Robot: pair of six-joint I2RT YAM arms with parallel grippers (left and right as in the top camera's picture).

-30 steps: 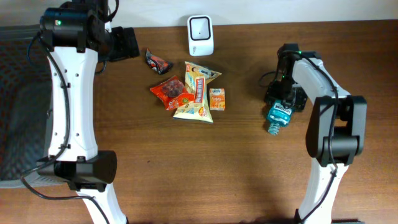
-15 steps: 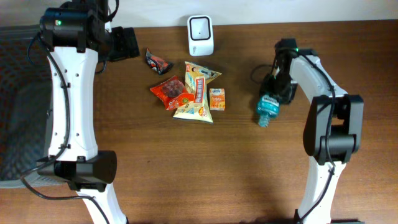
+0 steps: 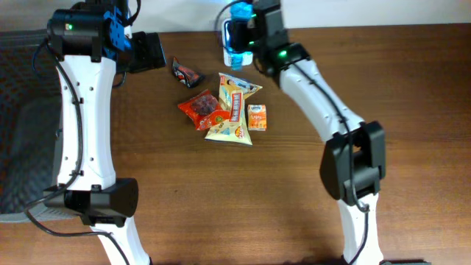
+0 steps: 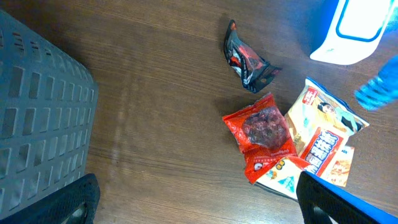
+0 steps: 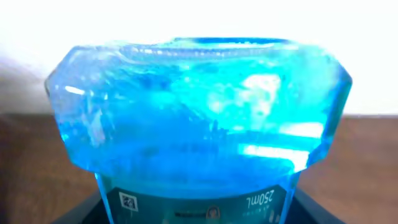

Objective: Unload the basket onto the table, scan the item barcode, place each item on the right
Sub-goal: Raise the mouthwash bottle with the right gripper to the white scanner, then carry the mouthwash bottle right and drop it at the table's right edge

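Your left gripper [image 3: 147,51] sits far left, jaws spread wide. Snack packets [image 3: 224,110] are piled mid-table. Behind them, your right gripper [image 3: 248,31] is clamped on the blue bottle [image 5: 199,124], just over the scanner [image 4: 351,31], far centre

Brown wooden table [image 3: 184,206], snack packets [image 3: 234,110], white scanner [image 4: 357,28]

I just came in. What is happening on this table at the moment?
The right gripper holds a blue bottle in front of the white scanner at the back of the table, probably to present its barcode. The left gripper is open and holds nothing; it hovers over the left side. A pile of snack packets lies in the middle, with neither gripper on it.
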